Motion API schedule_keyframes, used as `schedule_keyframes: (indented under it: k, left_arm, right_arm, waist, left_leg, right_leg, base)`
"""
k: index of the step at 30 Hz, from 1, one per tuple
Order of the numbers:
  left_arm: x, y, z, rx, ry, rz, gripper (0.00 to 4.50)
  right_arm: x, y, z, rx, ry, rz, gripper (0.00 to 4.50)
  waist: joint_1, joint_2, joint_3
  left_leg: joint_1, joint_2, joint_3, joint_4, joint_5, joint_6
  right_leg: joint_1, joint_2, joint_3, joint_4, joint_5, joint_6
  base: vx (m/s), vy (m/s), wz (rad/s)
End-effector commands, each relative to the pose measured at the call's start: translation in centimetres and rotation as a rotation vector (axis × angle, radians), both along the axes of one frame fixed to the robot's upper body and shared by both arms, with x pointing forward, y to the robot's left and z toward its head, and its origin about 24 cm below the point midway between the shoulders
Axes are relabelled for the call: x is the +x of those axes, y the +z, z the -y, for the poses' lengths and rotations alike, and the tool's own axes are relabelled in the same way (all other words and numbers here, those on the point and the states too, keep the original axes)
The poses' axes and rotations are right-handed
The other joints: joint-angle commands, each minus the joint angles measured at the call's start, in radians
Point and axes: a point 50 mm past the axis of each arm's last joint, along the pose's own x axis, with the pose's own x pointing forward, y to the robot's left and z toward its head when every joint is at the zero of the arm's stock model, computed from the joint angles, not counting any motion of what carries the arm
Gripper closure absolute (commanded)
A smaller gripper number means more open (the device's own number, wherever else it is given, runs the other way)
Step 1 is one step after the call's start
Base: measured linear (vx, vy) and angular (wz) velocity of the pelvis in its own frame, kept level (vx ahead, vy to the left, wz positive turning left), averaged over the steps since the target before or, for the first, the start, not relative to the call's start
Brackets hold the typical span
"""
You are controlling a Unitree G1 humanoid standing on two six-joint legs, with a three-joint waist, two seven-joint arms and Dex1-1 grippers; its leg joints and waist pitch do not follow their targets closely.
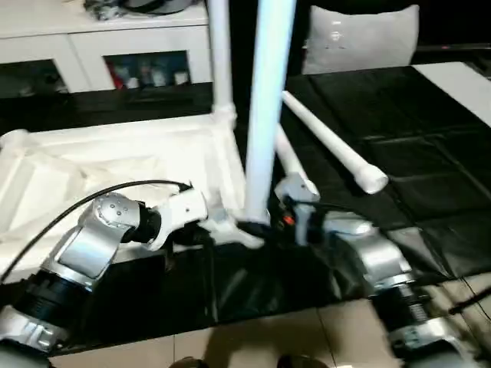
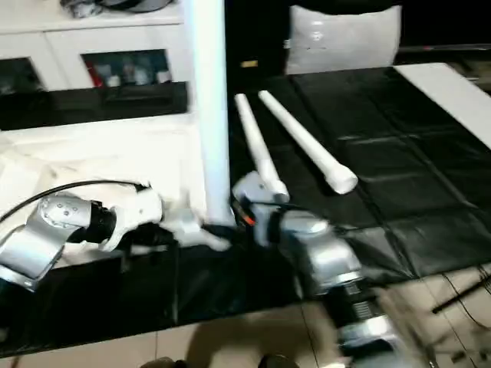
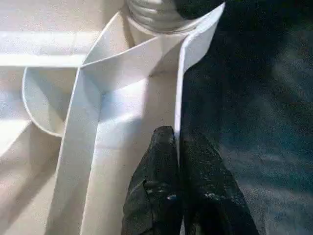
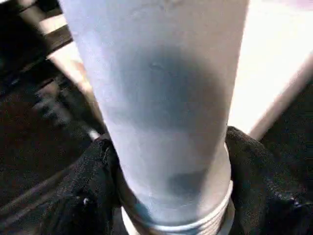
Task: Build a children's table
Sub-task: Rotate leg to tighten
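Note:
The children's table top [image 1: 115,149] lies upside down on the black mat, ribbed underside up. One white leg [image 1: 219,61] stands upright in its far corner. A second leg [image 1: 268,115] stands upright at the near corner, and my right gripper [image 4: 171,161] is shut around it just above its threaded end [image 4: 176,226]. My left gripper [image 3: 177,191] is shut on the top's thin rim wall [image 3: 183,88] beside that corner socket. Two loose legs [image 1: 330,142] [image 1: 290,162] lie on the mat to the right.
White cabinets [image 1: 100,46] stand behind the table top. A grey cushion [image 1: 360,38] sits at the back right and a flat white board [image 1: 460,84] at the far right. The black mat [image 1: 414,169] ends at the tiled floor [image 1: 253,337] in front.

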Motion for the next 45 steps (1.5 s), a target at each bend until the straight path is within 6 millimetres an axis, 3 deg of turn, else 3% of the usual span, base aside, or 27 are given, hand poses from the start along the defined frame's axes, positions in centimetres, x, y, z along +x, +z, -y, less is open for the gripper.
schedule_keyframes:
  k: [1, 4, 5, 9, 11, 15, 16, 18, 19, 22, 26, 34, 37, 39, 43, 45]
  left_arm:
    - [0.5, 1.8, 2.2, -0.097, 0.104, 0.099, 4.5]
    - [0.6, 2.3, 3.4, -0.127, 0.219, 0.118, 4.5]
    - [0.5, 2.4, 3.7, -0.131, 0.232, 0.123, 4.5]
    - [0.2, 2.8, 5.7, -0.181, 0.293, 0.125, 4.5]
    - [0.2, 3.0, 6.3, -0.183, 0.307, 0.144, 4.5]
    - [0.3, 2.7, 5.9, -0.142, 0.294, 0.167, 4.5]
    - [0.4, 2.6, 5.6, -0.129, 0.293, 0.171, 4.5]
    - [0.4, 2.5, 5.2, -0.113, 0.295, 0.173, 4.5]
    - [0.4, 2.5, 5.2, -0.112, 0.295, 0.172, 4.5]
    - [0.4, 2.3, 4.7, -0.102, 0.294, 0.168, 4.5]
    - [0.5, 1.6, 3.8, -0.062, 0.211, 0.168, 4.5]
    - [0.4, 1.0, 2.3, -0.01, 0.035, 0.157, 4.5]
    - [-0.1, 0.9, 1.9, -0.02, -0.12, 0.129, 4.5]
    - [-0.4, 0.6, 1.5, 0.009, -0.206, 0.1, 4.5]
    - [-0.5, 0.4, 1.0, 0.05, -0.27, 0.077, 4.5]
    - [-0.6, 0.4, 0.5, 0.071, -0.328, 0.042, 4.5]
  right_arm:
    - [-0.7, -1.8, -2.7, 0.005, -0.04, -0.114, 1.8]
    - [0.0, -1.9, -4.0, 0.02, -0.169, -0.152, 1.8]
    - [0.1, -1.9, -4.1, 0.02, -0.192, -0.159, 1.8]
    - [0.6, -2.3, -4.8, -0.02, -0.29, -0.162, 1.8]
    - [0.6, -2.5, -5.1, -0.022, -0.299, -0.161, 1.8]
    - [0.6, -2.5, -5.1, 0.0, -0.313, -0.163, 1.8]
    - [0.6, -2.5, -5.0, 0.008, -0.315, -0.165, 1.45]
    - [0.7, -2.5, -4.8, 0.02, -0.326, -0.164, 1.45]
    - [0.8, -2.5, -4.8, 0.021, -0.326, -0.164, 1.45]
    - [0.9, -2.3, -4.4, 0.018, -0.332, -0.141, 1.03]
    - [0.7, -1.2, -2.5, 0.036, -0.275, -0.029, 0.67]
    - [-0.7, 0.4, 0.7, 0.025, -0.098, 0.118, 0.08]
    - [-1.4, 1.4, 2.2, 0.014, 0.017, 0.156, 0.08]
    - [-1.6, 1.6, 2.8, -0.019, 0.086, 0.162, 0.08]
    - [-1.6, 1.6, 3.2, -0.064, 0.143, 0.168, 0.08]
    - [-1.5, 1.5, 3.5, -0.097, 0.199, 0.161, 0.08]
  waist:
    - [-0.008, 0.008, -0.056]
    - [-0.032, 0.001, -0.056]
    - [-0.039, 0.004, -0.054]
    - [-0.05, 0.0, -0.061]
    - [-0.044, -0.002, -0.065]
    - [-0.04, 0.0, -0.069]
    - [-0.04, 0.01, -0.072]
    - [-0.04, 0.005, -0.072]
    - [-0.038, 0.011, -0.076]
    - [-0.037, 0.01, -0.077]
    - [-0.029, 0.007, -0.081]
    - [-0.01, 0.007, -0.083]
    - [-0.004, 0.003, -0.082]
    - [-0.001, 0.006, -0.082]
    - [0.012, 0.005, -0.08]
    - [0.013, 0.004, -0.081]
  left_leg:
    - [0.016, 0.041, -0.024, -0.079, -0.37, -0.022]
    - [0.017, 0.037, -0.029, -0.075, -0.404, -0.021]
    - [0.016, 0.035, -0.031, -0.073, -0.416, -0.019]
    - [0.014, 0.031, -0.027, -0.065, -0.392, -0.003]
    - [0.009, 0.03, -0.024, -0.064, -0.357, 0.015]
    - [0.005, 0.034, -0.024, -0.067, -0.342, 0.023]
    - [0.004, 0.034, -0.025, -0.068, -0.34, 0.02]
    - [0.003, 0.036, -0.023, -0.069, -0.337, 0.017]
    - [0.005, 0.036, -0.023, -0.068, -0.334, 0.015]
    - [0.003, 0.038, -0.021, -0.069, -0.319, 0.013]
    - [0.001, 0.037, -0.019, -0.068, -0.294, 0.019]
    - [0.003, 0.042, -0.015, -0.069, -0.268, 0.027]
    - [0.004, 0.04, -0.015, -0.068, -0.27, 0.035]
    - [0.007, 0.043, -0.015, -0.068, -0.264, 0.037]
    - [0.013, 0.044, -0.011, -0.068, -0.274, 0.028]
    - [0.011, 0.044, -0.013, -0.07, -0.272, 0.022]
  right_leg:
    - [0.033, -0.076, 0.039, -0.085, -0.564, -0.133]
    - [0.029, -0.075, 0.034, -0.093, -0.599, -0.118]
    - [0.027, -0.074, 0.031, -0.095, -0.614, -0.111]
    - [0.025, -0.075, 0.031, -0.101, -0.611, -0.102]
    - [0.026, -0.073, 0.034, -0.098, -0.562, -0.109]
    - [0.028, -0.071, 0.035, -0.09, -0.5, -0.127]
    - [0.032, -0.071, 0.035, -0.084, -0.475, -0.137]
    - [0.033, -0.069, 0.036, -0.082, -0.44, -0.151]
    - [0.035, -0.07, 0.037, -0.08, -0.427, -0.156]
    - [0.038, -0.069, 0.039, -0.074, -0.373, -0.18]
    - [0.045, -0.069, 0.04, -0.072, -0.351, -0.18]
    - [0.046, -0.069, 0.045, -0.064, -0.309, -0.189]
    - [0.047, -0.07, 0.046, -0.069, -0.335, -0.18]
    - [0.045, -0.07, 0.046, -0.067, -0.332, -0.184]
    - [0.038, -0.071, 0.047, -0.07, -0.356, -0.191]
    - [0.043, -0.071, 0.046, -0.065, -0.352, -0.191]
  base:
    - [0.0, 0.0, 0.0]
    - [0.0, 0.0, 0.0]
    - [0.0, 0.0, 0.0]
    - [0.0, 0.0, 0.0]
    - [0.0, 0.0, 0.0]
    - [0.0, 0.0, 0.0]
    - [0.0, 0.0, 0.0]
    - [0.0, 0.0, 0.0]
    - [0.0, 0.0, 0.0]
    - [0.0, 0.0, 0.0]
    - [0.0, 0.0, 0.0]
    - [0.0, 0.0, 0.0]
    - [0.0, 0.0, 0.0]
    - [0.0, 0.0, 0.0]
    - [0.0, 0.0, 0.0]
    - [0.0, 0.0, 0.0]
